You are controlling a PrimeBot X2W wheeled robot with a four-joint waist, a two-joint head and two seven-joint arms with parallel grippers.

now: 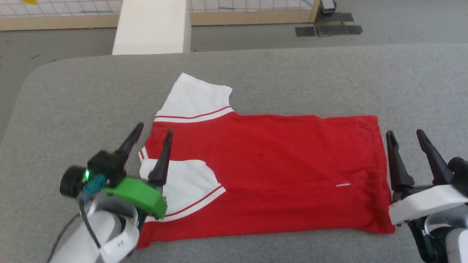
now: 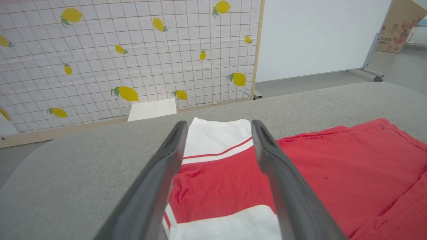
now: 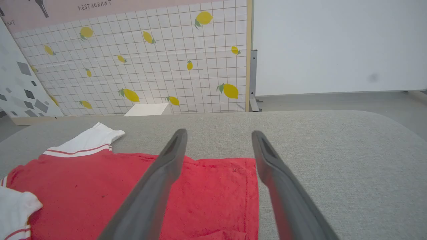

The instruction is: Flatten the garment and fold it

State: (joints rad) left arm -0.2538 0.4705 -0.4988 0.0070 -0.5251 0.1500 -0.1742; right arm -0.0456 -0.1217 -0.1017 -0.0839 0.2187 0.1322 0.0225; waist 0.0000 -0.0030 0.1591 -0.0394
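You've got the red white-sleeved jersey T-shirt (image 1: pixel 263 164) flat on the grey fabric table (image 1: pixel 292 80), one sleeve (image 1: pixel 186 182) folded inward, left gripper (image 1: pixel 154 129) spread at neck end, right gripper (image 1: pixel 404 132) spread beside hem (image 1: pixel 380 171).

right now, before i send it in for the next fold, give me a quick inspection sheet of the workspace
surface: grey padded top, fabric-covered, even
job's things: garment lies flat, hem to the robot's right; near white sleeve folded onto the red body, far white sleeve spread out
clutter: nothing seen
claws: left claw open, empty, at the sleeve end; right claw open, empty, at the hem edge
cables: dark cable along the left forearm
surroundings: lemon-print panel, white block, cardboard box
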